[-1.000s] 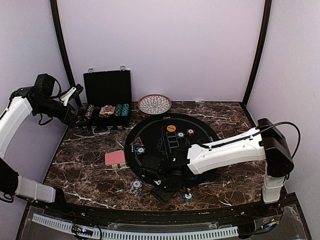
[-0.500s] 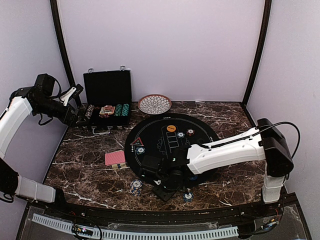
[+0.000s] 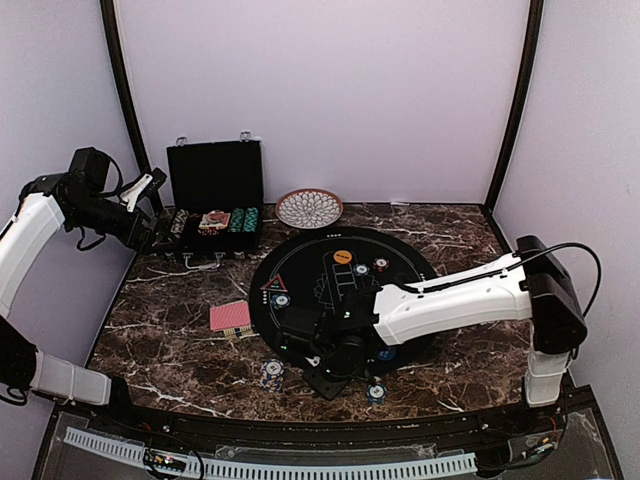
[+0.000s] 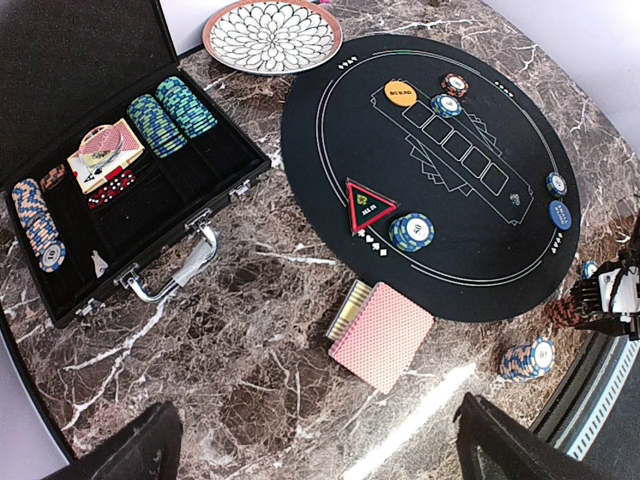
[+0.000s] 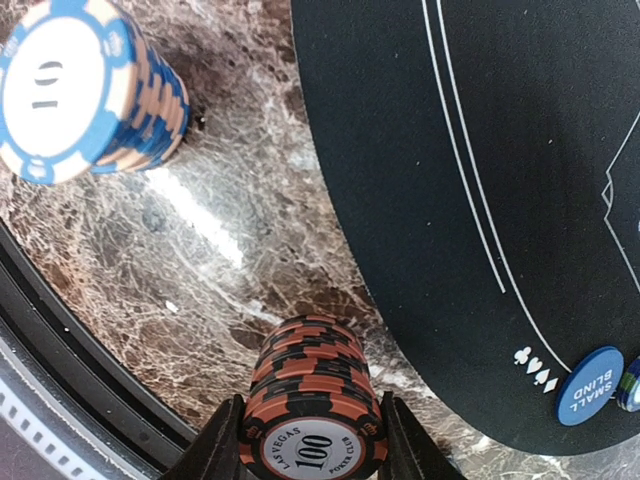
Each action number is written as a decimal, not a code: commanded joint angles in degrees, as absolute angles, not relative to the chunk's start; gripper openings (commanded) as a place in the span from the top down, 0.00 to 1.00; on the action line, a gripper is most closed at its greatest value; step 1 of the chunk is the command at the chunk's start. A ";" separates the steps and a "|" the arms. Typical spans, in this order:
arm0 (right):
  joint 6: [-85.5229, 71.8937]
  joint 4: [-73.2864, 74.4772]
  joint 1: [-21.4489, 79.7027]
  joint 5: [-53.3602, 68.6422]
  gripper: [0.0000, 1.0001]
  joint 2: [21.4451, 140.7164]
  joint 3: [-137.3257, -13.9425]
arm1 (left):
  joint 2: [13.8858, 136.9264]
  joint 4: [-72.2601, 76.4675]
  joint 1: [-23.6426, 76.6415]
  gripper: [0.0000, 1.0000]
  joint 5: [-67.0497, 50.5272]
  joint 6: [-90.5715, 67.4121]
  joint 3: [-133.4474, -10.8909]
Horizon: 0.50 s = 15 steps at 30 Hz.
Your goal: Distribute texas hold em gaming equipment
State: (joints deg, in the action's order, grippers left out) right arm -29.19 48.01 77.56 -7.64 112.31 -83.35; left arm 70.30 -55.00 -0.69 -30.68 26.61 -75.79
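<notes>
A stack of orange-and-black poker chips stands on the marble just off the black felt mat, and my right gripper is shut on it, one finger pressed to each side. A blue "10" chip stack stands nearby, and a blue small-blind button lies on the mat. In the top view the right gripper is at the mat's near edge. My left gripper hangs open high near the open chip case. The red triangle marker and orange button lie on the mat.
The open black case with chip rows and cards sits at the back left. The patterned dish is behind the mat. A blue chip stack sits by the triangle, and single chips lie near the orange button. The table's black front rail runs close by.
The right gripper's fingers have closed in onto the orange chip stack, and the right wrist shifted slightly. The left arm has not moved.
</notes>
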 commanded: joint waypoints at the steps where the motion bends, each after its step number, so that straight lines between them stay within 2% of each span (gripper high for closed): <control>1: -29.04 50.00 77.10 -9.66 0.71 111.56 -86.94 | 68.65 -56.42 -0.44 0.01 -31.36 27.11 -76.13; 9: -28.68 48.87 72.37 -9.68 0.78 111.89 -93.76 | 68.72 -56.19 -0.44 0.01 -31.46 26.98 -75.71; 15: -26.79 48.26 68.37 -10.51 0.80 120.39 -104.43 | 68.65 -56.15 -0.44 0.01 -31.60 27.01 -75.67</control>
State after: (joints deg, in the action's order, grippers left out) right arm -28.32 49.65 70.54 -9.15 115.15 -98.52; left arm 70.30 -55.00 -0.69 -30.68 26.59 -75.77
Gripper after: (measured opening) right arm 0.392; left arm 0.988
